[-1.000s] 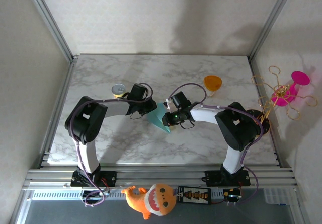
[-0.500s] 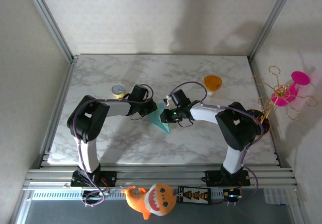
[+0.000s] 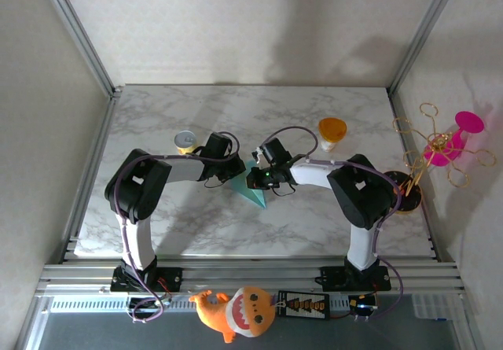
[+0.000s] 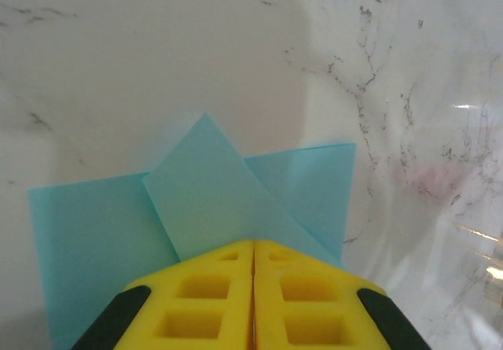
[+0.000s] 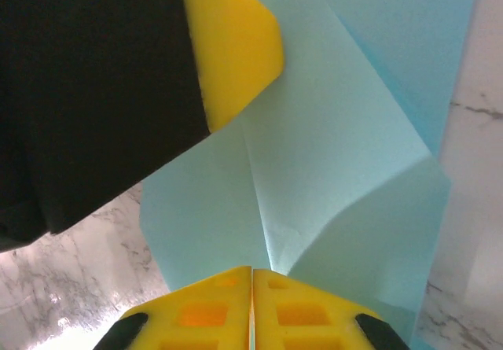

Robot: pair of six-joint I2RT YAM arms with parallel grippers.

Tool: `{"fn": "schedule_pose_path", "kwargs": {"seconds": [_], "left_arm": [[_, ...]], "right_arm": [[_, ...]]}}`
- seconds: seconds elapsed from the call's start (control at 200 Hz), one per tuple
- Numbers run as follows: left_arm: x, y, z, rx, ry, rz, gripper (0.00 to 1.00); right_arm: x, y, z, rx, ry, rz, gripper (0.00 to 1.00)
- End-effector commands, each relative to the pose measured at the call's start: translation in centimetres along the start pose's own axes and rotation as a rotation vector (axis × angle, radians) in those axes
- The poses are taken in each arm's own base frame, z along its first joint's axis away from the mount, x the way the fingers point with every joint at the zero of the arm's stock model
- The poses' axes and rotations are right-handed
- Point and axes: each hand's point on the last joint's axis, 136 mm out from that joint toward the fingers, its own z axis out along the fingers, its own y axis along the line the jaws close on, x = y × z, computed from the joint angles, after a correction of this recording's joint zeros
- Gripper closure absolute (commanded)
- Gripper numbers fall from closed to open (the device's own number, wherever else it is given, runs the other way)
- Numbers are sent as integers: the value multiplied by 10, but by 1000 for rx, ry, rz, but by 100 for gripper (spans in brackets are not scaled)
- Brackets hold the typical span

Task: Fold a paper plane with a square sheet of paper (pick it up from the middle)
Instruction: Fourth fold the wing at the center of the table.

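White marble tabletop [image 3: 196, 224], grey-veined, with pale panels round it. Near its middle lies the teal paper [image 3: 256, 196], partly folded, a pointed flap lapped over the flatter layers. The left gripper [image 4: 253, 242] sits at its nine o'clock side and the right gripper [image 5: 251, 269] at its three o'clock. Both have their jaws pressed together with the tips right at the paper, though I can't tell whether either pinches a layer. A small can [image 3: 185, 139] stands at ten o'clock of the paper, an orange cup [image 3: 332, 129] at two.
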Motion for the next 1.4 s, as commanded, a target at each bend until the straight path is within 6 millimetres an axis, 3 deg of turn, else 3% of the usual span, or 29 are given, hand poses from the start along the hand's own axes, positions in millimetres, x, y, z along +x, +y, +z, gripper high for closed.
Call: {"fn": "schedule_pose_path", "kwargs": {"seconds": [0.0,0.22,0.541,1.392], "left_arm": [[12,32,6,-122,13,-33,92],[14,43,6,-171,11,-50,93],[16,58,6,-232,4,-71,93],[15,58,5,-236,3,-69,94]], "right_arm": [[2,-6,5,44,14,20,90],[15,-12,7,53,56,20,90],[44,-14,-5,35,129,15,90],[96,-30,-28,68,215,99,90]]}}
